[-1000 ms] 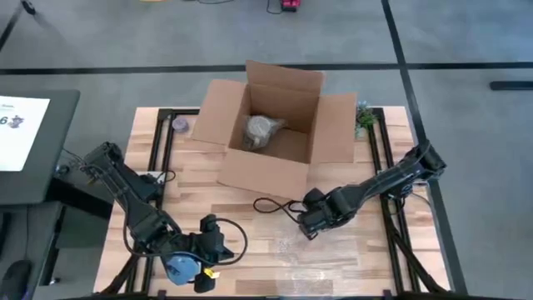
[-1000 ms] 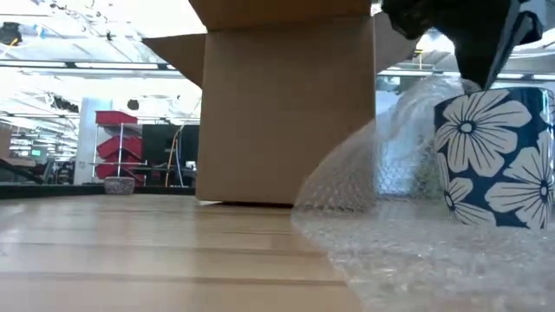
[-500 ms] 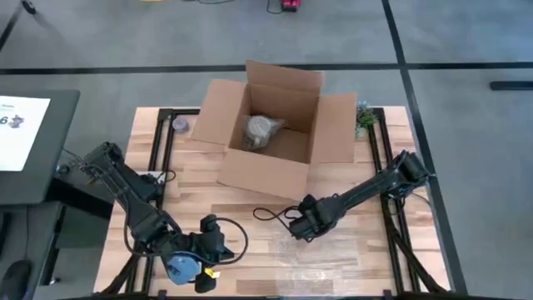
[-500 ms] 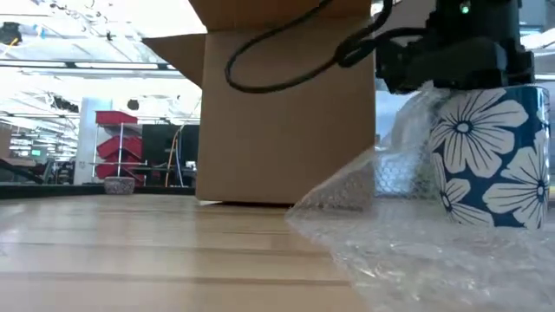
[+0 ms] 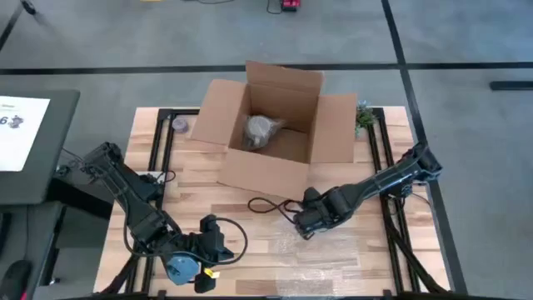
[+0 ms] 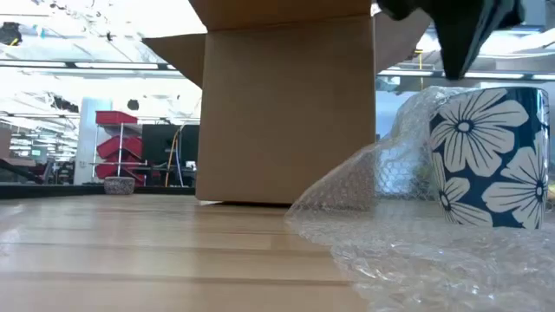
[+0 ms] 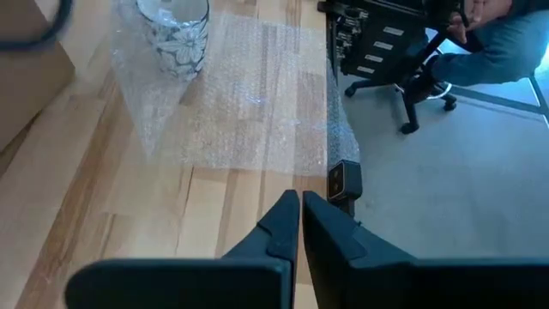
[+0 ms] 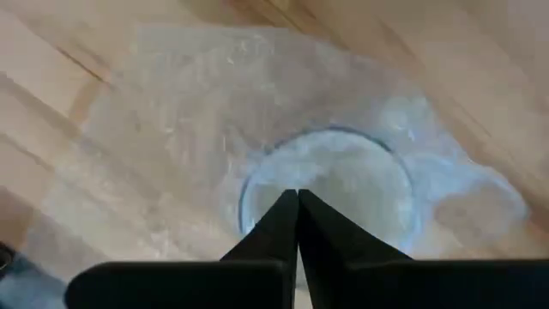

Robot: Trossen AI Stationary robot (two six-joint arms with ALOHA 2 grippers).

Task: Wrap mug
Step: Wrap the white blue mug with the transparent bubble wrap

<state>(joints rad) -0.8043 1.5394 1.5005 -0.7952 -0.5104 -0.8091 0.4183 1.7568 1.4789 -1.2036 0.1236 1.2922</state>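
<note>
The right gripper (image 5: 301, 227), fingers together, hangs over the mug (image 6: 494, 158) on bubble wrap (image 7: 249, 103) near the bench's front edge. The left gripper (image 7: 300, 206), fingers together, waits at the front left corner.

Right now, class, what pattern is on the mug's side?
The mug is dark blue with large white flowers, clearest in the low view.

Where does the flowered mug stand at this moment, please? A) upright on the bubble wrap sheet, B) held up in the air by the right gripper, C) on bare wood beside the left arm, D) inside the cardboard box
A: the flowered mug stands upright on the bubble wrap sheet, with the right gripper shut above its open mouth and not holding it.
</note>
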